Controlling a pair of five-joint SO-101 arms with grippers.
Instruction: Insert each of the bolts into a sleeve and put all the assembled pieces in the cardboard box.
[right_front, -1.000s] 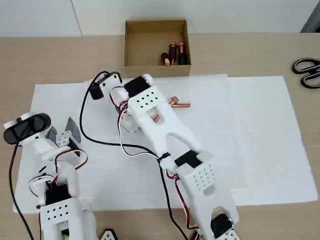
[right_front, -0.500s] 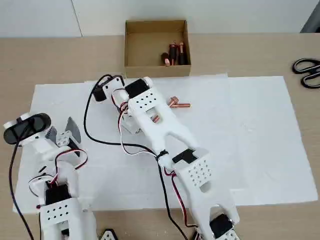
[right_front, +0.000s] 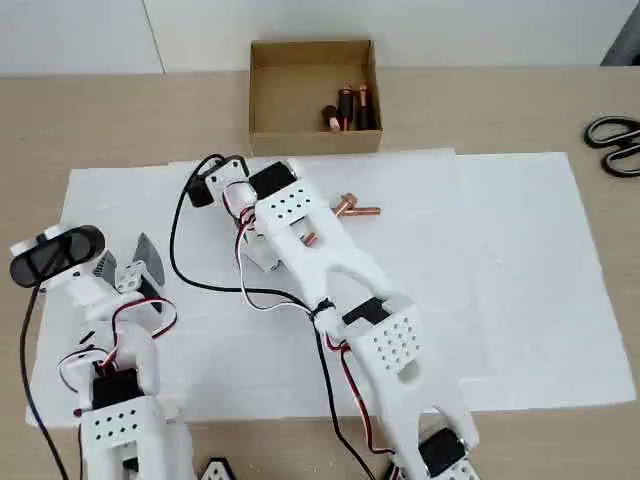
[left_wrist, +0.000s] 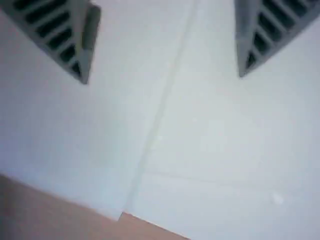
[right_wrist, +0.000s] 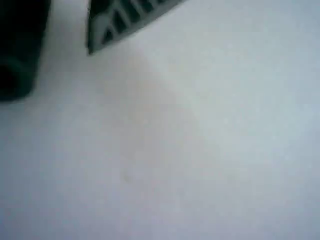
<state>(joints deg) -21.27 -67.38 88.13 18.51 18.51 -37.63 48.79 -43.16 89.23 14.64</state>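
Nearest, at the left of the white sheet (right_front: 520, 300), the left tool (right_front: 125, 255) hung with its fingers spread wide and nothing between them, low over bare sheet close to where the desk (right_front: 100, 120) showed past the sheet's edge. Farther in, the right arm (right_front: 330, 260) stretched from near right toward far left, its right tool (right_front: 258, 248) tucked under the wrist. Whether that tool was spread or pinching could not be told; its own camera showed one finger and a dark shape (right_wrist: 20, 45) beside it that may have been a sleeve. Two loose copper bolts (right_front: 352, 207) lay on the sheet just right of that wrist, the longer one lying left to right, and a third copper piece (right_front: 310, 238) showed at the arm itself. The right arm was plainly the nearer to them; the left tool sat well apart. Farthest, the cardboard box (right_front: 265, 100) held a few assembled pieces (right_front: 348, 108) in its right corner.
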